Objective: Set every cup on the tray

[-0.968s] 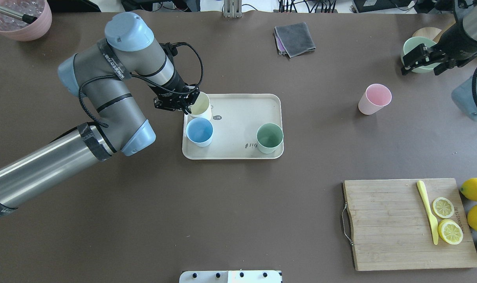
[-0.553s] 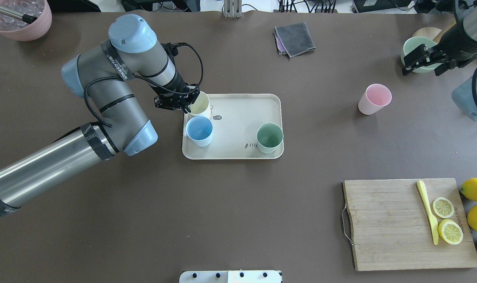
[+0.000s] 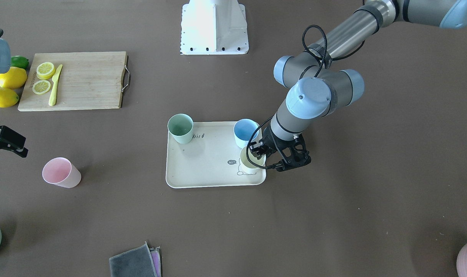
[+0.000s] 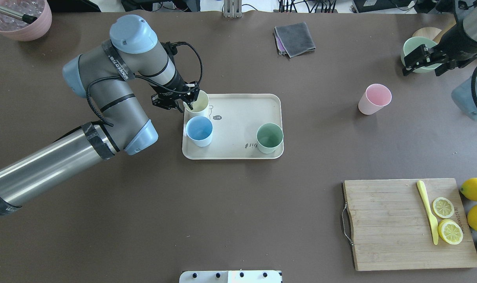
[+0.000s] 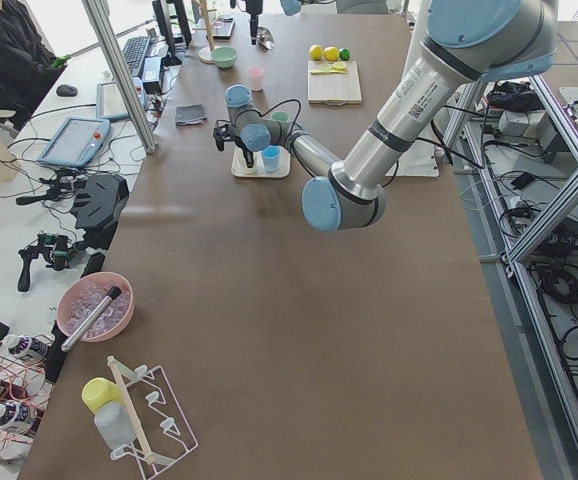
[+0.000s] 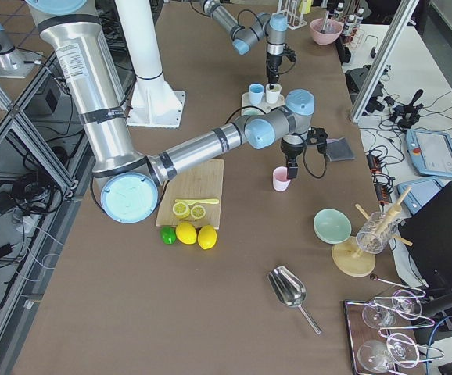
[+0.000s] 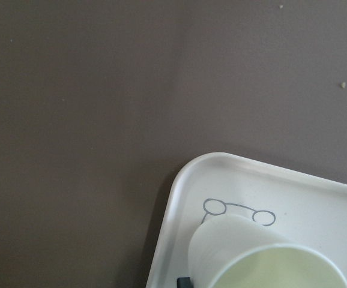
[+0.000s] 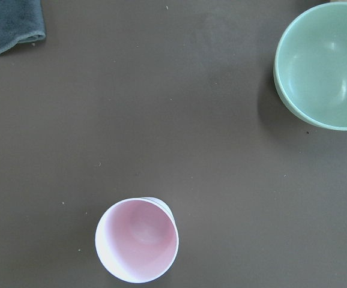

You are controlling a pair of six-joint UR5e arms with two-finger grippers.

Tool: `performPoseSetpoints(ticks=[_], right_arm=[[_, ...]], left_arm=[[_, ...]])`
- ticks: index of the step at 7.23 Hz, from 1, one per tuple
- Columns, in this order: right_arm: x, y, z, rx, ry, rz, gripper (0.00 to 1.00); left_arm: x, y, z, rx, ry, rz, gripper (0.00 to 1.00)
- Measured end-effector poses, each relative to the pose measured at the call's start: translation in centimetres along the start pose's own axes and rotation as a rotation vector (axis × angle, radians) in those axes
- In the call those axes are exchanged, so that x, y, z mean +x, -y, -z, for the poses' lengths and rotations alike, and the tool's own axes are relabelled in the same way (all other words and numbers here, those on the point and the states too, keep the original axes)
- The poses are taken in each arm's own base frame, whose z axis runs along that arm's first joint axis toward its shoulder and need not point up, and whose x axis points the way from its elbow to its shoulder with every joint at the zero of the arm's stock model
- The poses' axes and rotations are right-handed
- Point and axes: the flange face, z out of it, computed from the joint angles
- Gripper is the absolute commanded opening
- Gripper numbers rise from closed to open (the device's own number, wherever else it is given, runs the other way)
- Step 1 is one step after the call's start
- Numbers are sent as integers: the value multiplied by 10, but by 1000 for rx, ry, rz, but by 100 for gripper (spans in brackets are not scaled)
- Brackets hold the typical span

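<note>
The beige tray (image 4: 238, 118) lies mid-table and bears three cups. A blue cup (image 4: 199, 131) and a green cup (image 4: 269, 137) stand along its near edge. At the tray's far left corner, my left gripper (image 4: 186, 103) is opening to let go of the rim of the cream cup (image 4: 198, 103), which shows slightly tilted in the left wrist view (image 7: 263, 258). The pink cup (image 4: 375, 98) stands upright on the bare table to the right, apart from the tray. My right gripper (image 4: 421, 63) hangs open beyond it, with the pink cup (image 8: 137, 240) low in its wrist view.
A sage-green bowl (image 4: 415, 49) sits at the far right under the right gripper. A folded grey cloth (image 4: 294, 38) lies at the back. A wooden cutting board (image 4: 388, 224) with lemon slices and a yellow knife is near right. A pink pot (image 4: 20, 19) stands far left.
The left gripper and the cream cup have shifted slightly toward the tray's far left corner. The right gripper has hardly moved.
</note>
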Motion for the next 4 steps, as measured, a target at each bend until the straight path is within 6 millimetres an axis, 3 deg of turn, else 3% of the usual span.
performPoseSetpoints(ticks=[2,4], right_arm=[[15,9,-1,-2,-12,19,100],[27,20,-5,-6,-24,27,100]], left_arm=[[-6,15,22,2,-20,6,98],[-31,45,54,-22,-45,12,98]])
